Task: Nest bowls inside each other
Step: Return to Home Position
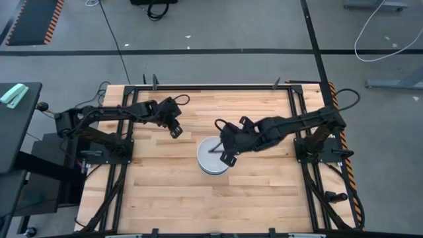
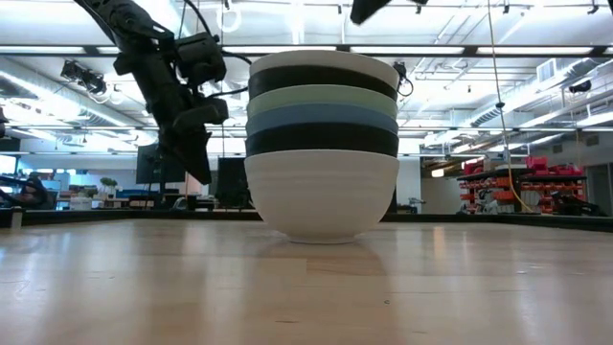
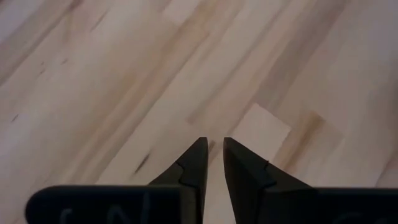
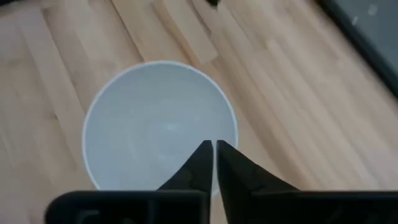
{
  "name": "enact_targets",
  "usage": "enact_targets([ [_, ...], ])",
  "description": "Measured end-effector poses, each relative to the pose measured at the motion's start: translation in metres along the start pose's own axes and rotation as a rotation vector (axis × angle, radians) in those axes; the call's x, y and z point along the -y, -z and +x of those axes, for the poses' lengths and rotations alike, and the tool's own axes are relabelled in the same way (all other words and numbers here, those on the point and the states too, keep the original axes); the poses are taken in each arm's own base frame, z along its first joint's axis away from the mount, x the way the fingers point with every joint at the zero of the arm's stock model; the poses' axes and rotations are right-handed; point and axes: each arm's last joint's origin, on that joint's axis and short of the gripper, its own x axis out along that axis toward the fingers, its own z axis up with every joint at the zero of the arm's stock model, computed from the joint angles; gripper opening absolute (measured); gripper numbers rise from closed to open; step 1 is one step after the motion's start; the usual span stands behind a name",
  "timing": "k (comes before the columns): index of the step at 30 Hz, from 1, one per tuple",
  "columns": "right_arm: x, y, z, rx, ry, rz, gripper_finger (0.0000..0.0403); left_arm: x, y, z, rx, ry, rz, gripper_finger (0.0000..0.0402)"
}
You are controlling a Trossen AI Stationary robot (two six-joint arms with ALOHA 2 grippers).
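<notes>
The bowls stand nested in one stack at the table's middle. From the bottom up they are white, black, blue, mint green, black and white. The bottom white bowl rests on the wood by its base. The right wrist view looks down into the top white bowl. My right gripper is shut and hangs above the stack's right rim, clear of it in the low view. My left gripper is shut over bare wood, left of and beyond the stack.
Bare wooden tabletop lies all around the stack, with wide free room toward the near edge. A black metal frame borders the table, and the arm bases stand at its left and right sides. The workshop room shows behind the table in the low view.
</notes>
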Motion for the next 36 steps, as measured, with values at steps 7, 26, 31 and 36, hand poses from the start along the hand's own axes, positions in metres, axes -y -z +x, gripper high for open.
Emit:
enact_targets([
  [7, -0.017, 0.015, -0.023, 0.102, 0.009, -0.077, 0.0018, 0.020, 0.002, -0.003, 0.032, 0.053, 0.078, 0.0063],
  [26, -0.065, 0.066, -0.070, 0.336, 0.012, -0.286, 0.0011, 0.048, 0.019, -0.122, 0.479, 0.332, 0.201, 0.0061],
  [31, -0.073, 0.080, -0.082, 0.407, 0.016, -0.268, 0.0012, 0.048, 0.026, -0.140, 0.531, 0.400, 0.171, 0.0059],
  [36, -0.079, 0.091, -0.088, 0.368, -0.055, -0.271, 0.0019, 0.049, 0.030, -0.148, 0.545, 0.446, 0.133, 0.0053],
])
